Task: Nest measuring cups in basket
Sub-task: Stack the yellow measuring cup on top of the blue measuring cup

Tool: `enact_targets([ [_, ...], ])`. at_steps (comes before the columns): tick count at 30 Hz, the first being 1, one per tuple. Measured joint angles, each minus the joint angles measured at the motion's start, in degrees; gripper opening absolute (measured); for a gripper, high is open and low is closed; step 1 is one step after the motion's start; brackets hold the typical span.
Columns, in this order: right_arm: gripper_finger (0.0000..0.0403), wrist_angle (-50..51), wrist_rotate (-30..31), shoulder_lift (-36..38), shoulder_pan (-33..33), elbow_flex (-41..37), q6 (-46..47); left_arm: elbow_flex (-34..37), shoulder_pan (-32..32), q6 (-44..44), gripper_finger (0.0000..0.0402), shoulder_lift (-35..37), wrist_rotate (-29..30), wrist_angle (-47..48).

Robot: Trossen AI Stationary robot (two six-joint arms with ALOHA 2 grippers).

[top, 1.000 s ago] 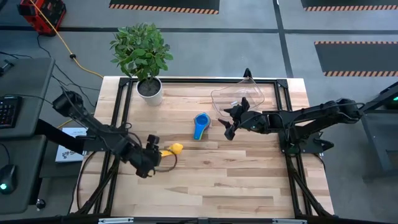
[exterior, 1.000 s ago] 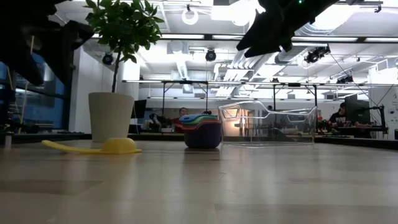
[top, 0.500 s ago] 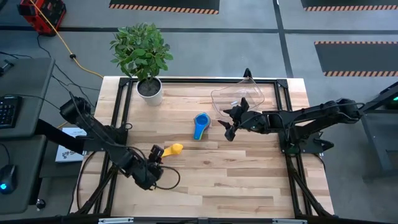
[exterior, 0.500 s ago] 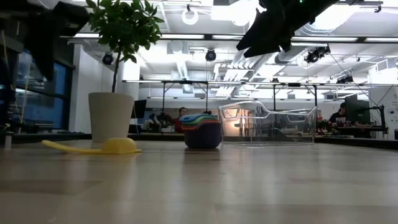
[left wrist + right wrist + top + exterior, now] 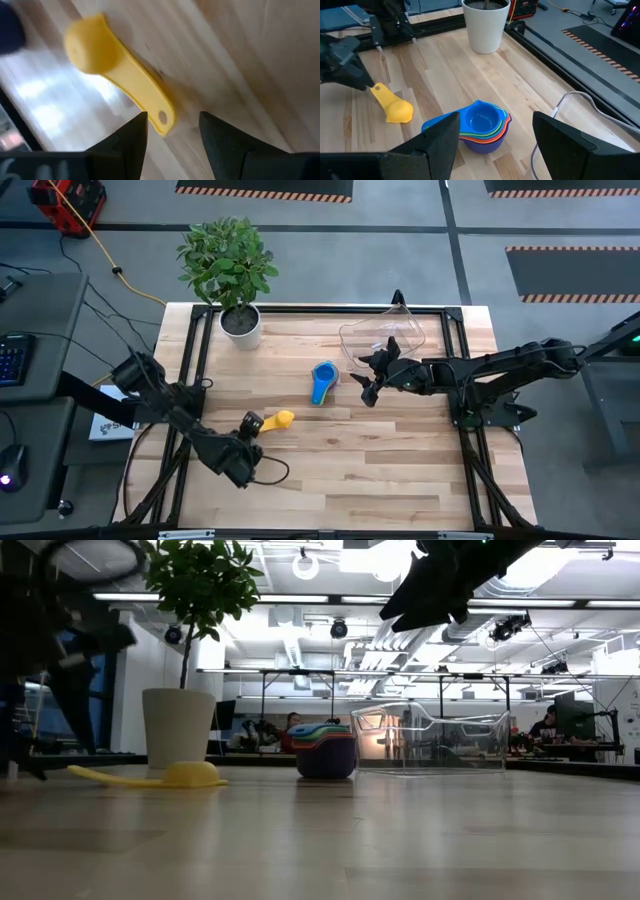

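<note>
Left wrist view had the yellow measuring cup (image 5: 117,70) lying loose on the table (image 5: 250,60), its flat handle tip right between the spread, empty fingers of the left gripper (image 5: 172,134). Looked like light, stiff, slick plastic, so I'd pinch that handle. Right gripper (image 5: 366,376) hung open between the basket (image 5: 385,332) and the stacked cups (image 5: 322,378).

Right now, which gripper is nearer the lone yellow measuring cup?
Left. The left gripper sits open right at the handle end of the yellow cup, not holding it. The right gripper hovers open across the table, between the stacked cups and the clear basket.
</note>
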State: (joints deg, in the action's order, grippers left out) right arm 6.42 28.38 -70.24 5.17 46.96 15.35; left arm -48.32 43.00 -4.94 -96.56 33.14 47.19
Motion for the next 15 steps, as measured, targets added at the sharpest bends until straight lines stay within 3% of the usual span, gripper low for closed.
enact_targets([
  [4,0.0243,0.00,-0.02,0.00,0.00,0.00,0.07,0.90,-0.56,-1.23,0.0170,-1.11,-1.15,-0.15],
  [15,0.0243,0.00,-0.09,0.00,0.00,0.00,0.25,3.35,-2.62,0.81,0.0170,-1.04,2.66,-4.41],
])
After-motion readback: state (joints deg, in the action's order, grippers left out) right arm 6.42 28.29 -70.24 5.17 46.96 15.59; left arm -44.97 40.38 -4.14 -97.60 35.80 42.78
